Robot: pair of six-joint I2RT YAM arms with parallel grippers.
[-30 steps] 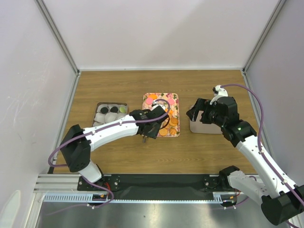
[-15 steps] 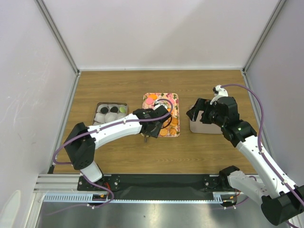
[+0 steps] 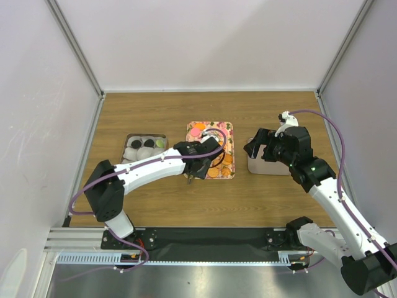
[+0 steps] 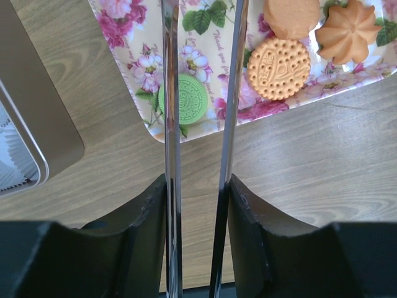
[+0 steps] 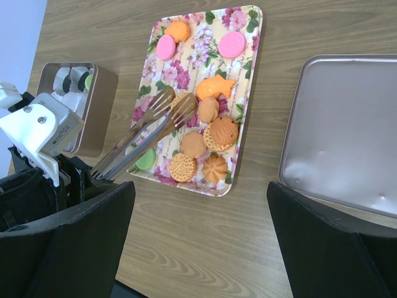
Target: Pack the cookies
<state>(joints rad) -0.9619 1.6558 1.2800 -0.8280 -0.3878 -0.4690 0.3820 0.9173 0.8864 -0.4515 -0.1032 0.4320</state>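
Your left pincer [image 4: 197, 189] clamps tongs [image 4: 171, 93] whose blade half-hides a green cookie [image 4: 190, 99]; your right pincer [image 5: 198, 208] hangs wide, empty, near the lid [image 5: 347, 130].

The tray [image 3: 229, 129] sits mid-counter [image 3: 155, 112] with the cookies [image 5: 224, 130] spread on it. The tin [image 3: 129, 138] lies to its left and the lid [image 3: 260, 167] to its right, both apart from it. The tongs [image 4: 170, 93] reach over the tray's near left corner.

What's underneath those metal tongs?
Under the tongs, a green cookie lies on the floral tray; one blade covers a strip of it. Anything directly beneath the blades is hidden.
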